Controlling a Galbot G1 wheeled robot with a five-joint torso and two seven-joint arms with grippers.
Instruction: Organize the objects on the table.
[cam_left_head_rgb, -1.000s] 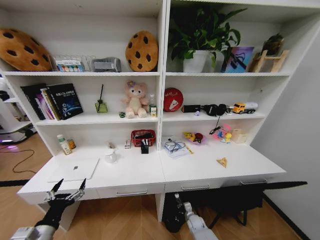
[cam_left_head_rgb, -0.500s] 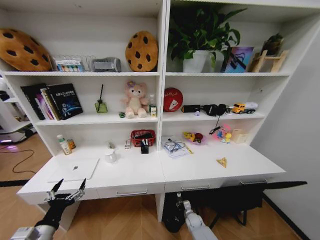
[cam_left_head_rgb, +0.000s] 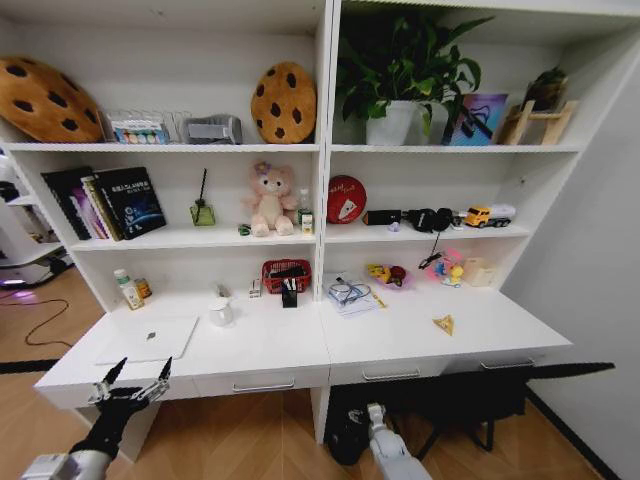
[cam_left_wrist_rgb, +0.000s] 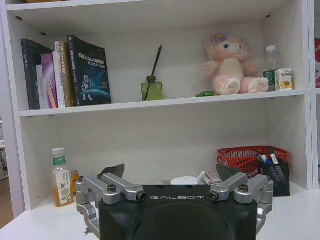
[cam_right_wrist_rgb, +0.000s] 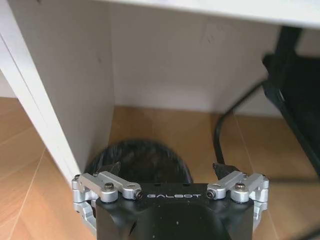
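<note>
White tabletop (cam_left_head_rgb: 270, 345) carries a thin laptop (cam_left_head_rgb: 150, 338) at nine o'clock; judged stiff, slippery, best taken by an edge. Left gripper (cam_left_head_rgb: 133, 382) and right gripper (cam_right_wrist_rgb: 167, 172) jaws are held spread

From my seat the head camera looks forward and down from a fair way back, taking in the whole white table (cam_left_head_rgb: 300, 350) and the shelves above it. The left wrist camera sits low at the table's left end, near the top's level, looking level over the spread left gripper (cam_left_wrist_rgb: 171, 176) at the pink bear (cam_left_wrist_rgb: 231, 65) and red basket (cam_left_wrist_rgb: 247, 156), both also in the head view. The right wrist camera is below the tabletop, looking over the spread right gripper (cam_right_wrist_rgb: 167, 170) at the floor and a white panel leg (cam_right_wrist_rgb: 55, 85).
</note>
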